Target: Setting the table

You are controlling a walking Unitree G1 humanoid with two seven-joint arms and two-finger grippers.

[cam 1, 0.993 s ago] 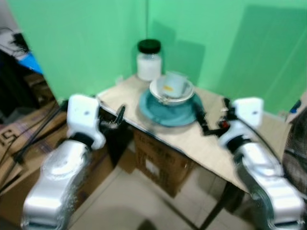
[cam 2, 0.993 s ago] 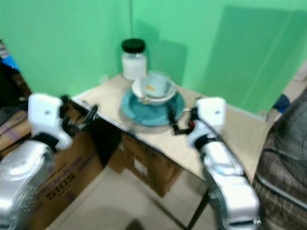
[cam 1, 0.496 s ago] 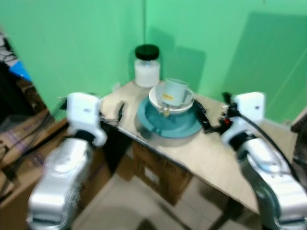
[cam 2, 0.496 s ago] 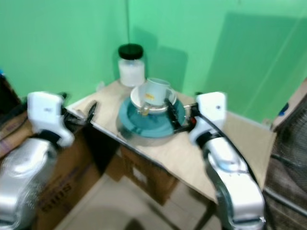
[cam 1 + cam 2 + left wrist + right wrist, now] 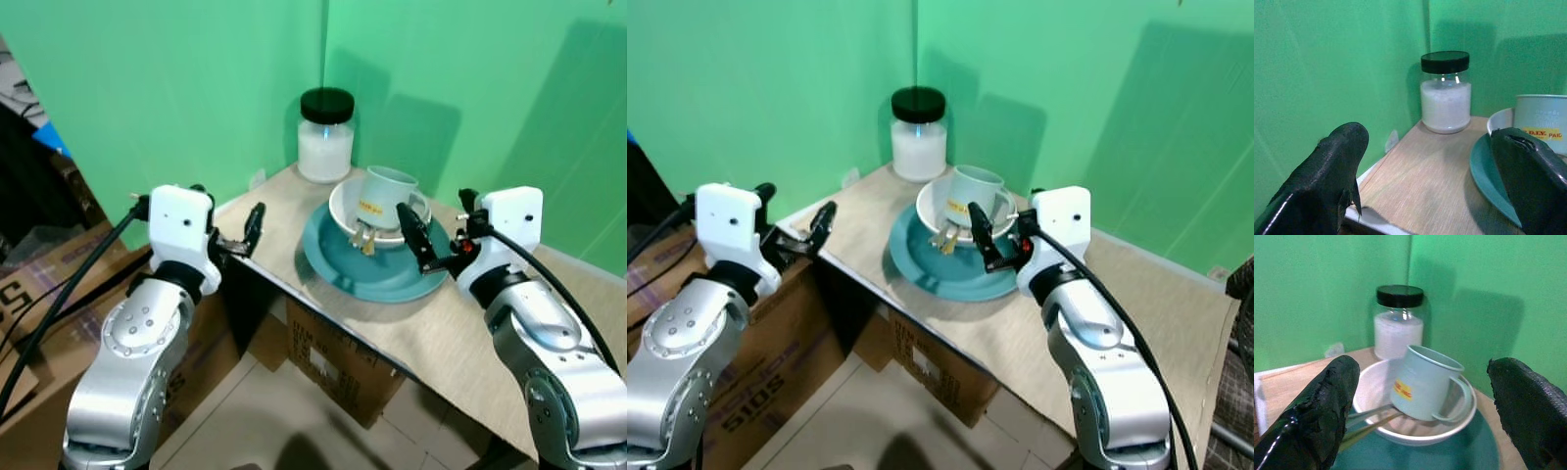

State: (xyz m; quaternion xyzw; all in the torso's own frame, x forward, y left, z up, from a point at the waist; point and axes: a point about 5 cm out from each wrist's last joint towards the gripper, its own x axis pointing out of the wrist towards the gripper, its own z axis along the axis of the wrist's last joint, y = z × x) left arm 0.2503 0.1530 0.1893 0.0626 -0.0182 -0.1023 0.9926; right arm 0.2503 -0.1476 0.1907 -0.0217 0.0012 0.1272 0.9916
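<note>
Mug (image 5: 387,191) sits tilted in the white bowl (image 5: 345,208) with cutlery (image 5: 364,238), on the teal plate (image 5: 367,277) near the table's (image 5: 470,333) far corner; my right gripper (image 5: 416,242) hangs released beside the bowl; my left gripper (image 5: 250,230), released, hovers at the table's left edge; a jar (image 5: 325,137) stands in the far corner.

Wooden table (image 5: 1136,304) runs from centre to right of frame, against green walls. Teal plate (image 5: 921,269) holds white bowl (image 5: 933,203); pale mug (image 5: 970,192) tilted in bowl, cutlery (image 5: 945,239) over bowl rim. Black-lidded jar (image 5: 919,134) behind. Right gripper (image 5: 982,238) over plate's right edge. Left gripper (image 5: 819,227) at table's left corner. Cardboard boxes (image 5: 764,372) lower left.
</note>
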